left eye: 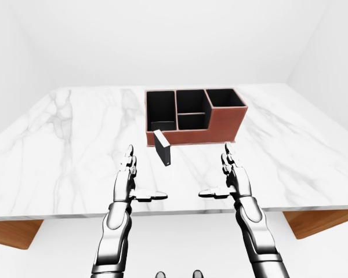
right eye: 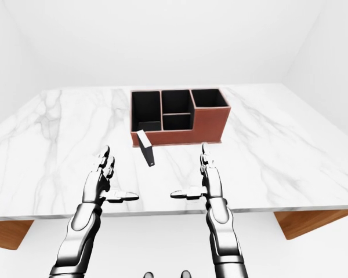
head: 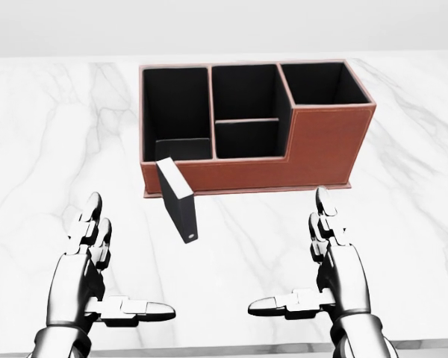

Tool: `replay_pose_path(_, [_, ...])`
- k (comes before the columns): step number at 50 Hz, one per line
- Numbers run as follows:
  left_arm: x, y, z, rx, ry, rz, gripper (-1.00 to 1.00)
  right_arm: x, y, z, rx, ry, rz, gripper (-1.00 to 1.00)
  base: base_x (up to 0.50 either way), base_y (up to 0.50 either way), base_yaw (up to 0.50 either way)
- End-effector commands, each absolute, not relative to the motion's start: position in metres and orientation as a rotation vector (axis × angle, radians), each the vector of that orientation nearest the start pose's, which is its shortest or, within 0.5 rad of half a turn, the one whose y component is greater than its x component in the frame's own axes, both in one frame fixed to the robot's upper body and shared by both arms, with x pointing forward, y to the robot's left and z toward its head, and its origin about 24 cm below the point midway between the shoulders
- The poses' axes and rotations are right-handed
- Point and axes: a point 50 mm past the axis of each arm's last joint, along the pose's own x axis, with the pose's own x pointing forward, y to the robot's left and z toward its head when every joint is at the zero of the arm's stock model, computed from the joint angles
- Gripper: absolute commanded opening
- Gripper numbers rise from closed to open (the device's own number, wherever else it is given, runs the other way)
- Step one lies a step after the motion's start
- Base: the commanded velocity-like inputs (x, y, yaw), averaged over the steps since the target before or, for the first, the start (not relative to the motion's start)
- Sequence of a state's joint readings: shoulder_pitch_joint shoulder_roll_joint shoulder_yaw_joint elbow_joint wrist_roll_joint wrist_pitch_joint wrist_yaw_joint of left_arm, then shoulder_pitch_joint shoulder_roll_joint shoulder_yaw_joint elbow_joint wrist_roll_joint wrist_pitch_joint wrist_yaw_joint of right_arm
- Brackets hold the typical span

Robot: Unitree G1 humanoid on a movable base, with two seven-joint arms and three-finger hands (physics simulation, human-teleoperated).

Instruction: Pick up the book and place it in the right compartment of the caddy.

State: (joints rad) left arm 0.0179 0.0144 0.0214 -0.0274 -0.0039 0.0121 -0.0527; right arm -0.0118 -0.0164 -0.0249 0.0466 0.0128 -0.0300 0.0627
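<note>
On desk: book [head: 178,199] is standing just below caddy [head: 306,153], between both hands, untouched.
Left hand [head: 89,280]: fingers are spreading apart.
Right hand [head: 330,272]: likewise splayed.

The robot's left hand [head: 97,287] and right hand [head: 332,280] are shining silver, with jointed fingers and a thumb each and dark gaps showing between the metal pieces.
</note>
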Motion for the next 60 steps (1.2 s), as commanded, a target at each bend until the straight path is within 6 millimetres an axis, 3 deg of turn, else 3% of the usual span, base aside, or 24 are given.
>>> replay_pose_path(1, [0.25,0.155,0.043,0.016,0.003,-0.027,1.0,0.256,-0.154,0.035,-0.003,0.006,0.04,1.0,0.45,0.0,0.0])
replay_pose_path(34, [0.252,0.157,0.042,0.014,-0.017,-0.017,1.0,0.253,-0.151,0.047,-0.045,-0.061,0.046,1.0,0.4,0.0,0.0])
replay_pose_path(39, [0.25,0.161,0.059,0.006,-0.107,0.021,1.0,0.251,-0.149,0.057,-0.058,-0.118,0.051,1.0,0.0,0.0,0.0])
replay_pose_path(40, [0.248,0.163,0.069,-0.008,-0.163,0.034,1.0,0.25,-0.149,0.065,-0.042,-0.155,0.05,1.0,0.0,0.0,0.0])
replay_pose_path(41, [0.247,0.163,0.073,-0.016,-0.18,0.035,1.0,0.25,-0.149,0.053,-0.045,-0.103,0.045,1.0,0.0,0.0,0.0])
replay_pose_path(42, [0.246,0.164,0.078,-0.031,-0.2,0.039,1.0,0.248,-0.148,0.07,-0.033,-0.176,0.053,1.0,0.0,0.0,0.0])
replay_pose_path(44, [0.243,0.164,0.086,-0.045,-0.242,0.039,1.0,0.246,-0.148,0.078,-0.024,-0.212,0.052,1.0,0.0,0.0,0.0])
replay_pose_path(48, [0.239,0.164,0.097,-0.055,-0.29,0.044,1.0,0.245,-0.149,0.082,-0.016,-0.226,0.052,1.0,0.0,0.0,0.0])
replay_pose_path(60, [0.24,0.165,0.098,-0.041,-0.285,0.051,1.0,0.244,-0.147,0.085,-0.011,-0.241,0.061,1.0,0.0,0.0,0.0])
